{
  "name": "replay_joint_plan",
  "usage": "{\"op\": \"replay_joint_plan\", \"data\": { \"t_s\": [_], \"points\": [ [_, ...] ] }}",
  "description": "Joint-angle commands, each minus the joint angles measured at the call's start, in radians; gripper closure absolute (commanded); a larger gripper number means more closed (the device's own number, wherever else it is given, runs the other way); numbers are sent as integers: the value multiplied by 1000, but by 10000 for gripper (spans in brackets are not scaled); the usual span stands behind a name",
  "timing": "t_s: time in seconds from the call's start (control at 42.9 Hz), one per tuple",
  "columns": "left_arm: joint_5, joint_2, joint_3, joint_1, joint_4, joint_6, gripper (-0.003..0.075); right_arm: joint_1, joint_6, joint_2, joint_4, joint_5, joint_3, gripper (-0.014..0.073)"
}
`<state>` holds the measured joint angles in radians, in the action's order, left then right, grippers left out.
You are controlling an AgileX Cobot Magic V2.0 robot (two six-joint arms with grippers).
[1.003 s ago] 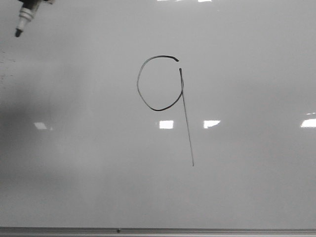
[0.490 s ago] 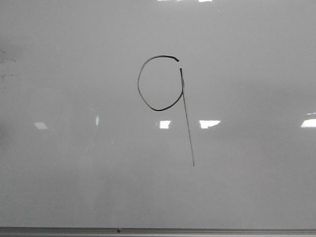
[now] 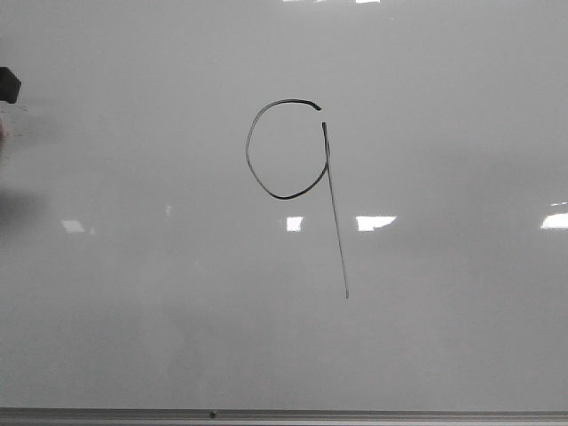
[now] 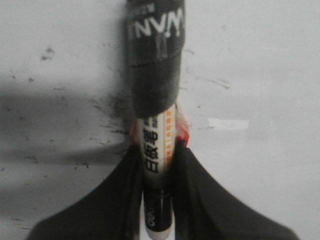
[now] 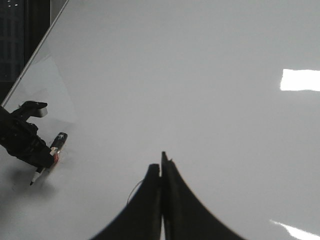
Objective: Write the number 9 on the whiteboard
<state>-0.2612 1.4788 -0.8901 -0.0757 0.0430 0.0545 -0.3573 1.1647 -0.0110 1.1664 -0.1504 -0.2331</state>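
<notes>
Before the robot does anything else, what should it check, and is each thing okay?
1. The 9 is drawn on the whiteboard, loop and tail both there: ok, though the loop has a small gap at its top.
2. Left gripper holds the marker tight: ok, fingers are shut on its barrel.
3. Marker tip off the board: cannot tell, its end is dark and blurred.
4. Right gripper is out of the way: ok, shut and empty, with the loop of the 9 showing behind its fingers.
5. The writing is not smeared: ok in the front view.
6. Board near the marker is clean: not ok, dark smudges there.
</notes>
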Motion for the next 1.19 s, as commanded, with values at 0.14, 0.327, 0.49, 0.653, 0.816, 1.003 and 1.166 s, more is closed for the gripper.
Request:
{"op": "replay_joint_plan", "data": {
  "t_s": [0.14,0.327,0.49,0.653,0.816,1.003,1.166],
  "points": [
    [76,-26,-28,4,8,11,617,6,1,-16,20,-46,-25,663],
    [85,-26,-28,4,8,9,555,6,1,-16,20,-56,-25,663],
    [83,-26,-28,4,8,9,465,6,1,-16,20,-56,-25,663],
    [83,-26,-28,4,8,9,366,6,1,-16,20,-56,-25,663],
    [81,-26,-28,4,8,9,317,6,1,-16,20,-55,-25,663],
    [10,-102,-28,4,-13,7,314,6,1,-16,20,-49,-25,663],
    [-34,-271,7,4,-18,2,315,6,1,-16,20,-50,-25,663]
  ]
}}
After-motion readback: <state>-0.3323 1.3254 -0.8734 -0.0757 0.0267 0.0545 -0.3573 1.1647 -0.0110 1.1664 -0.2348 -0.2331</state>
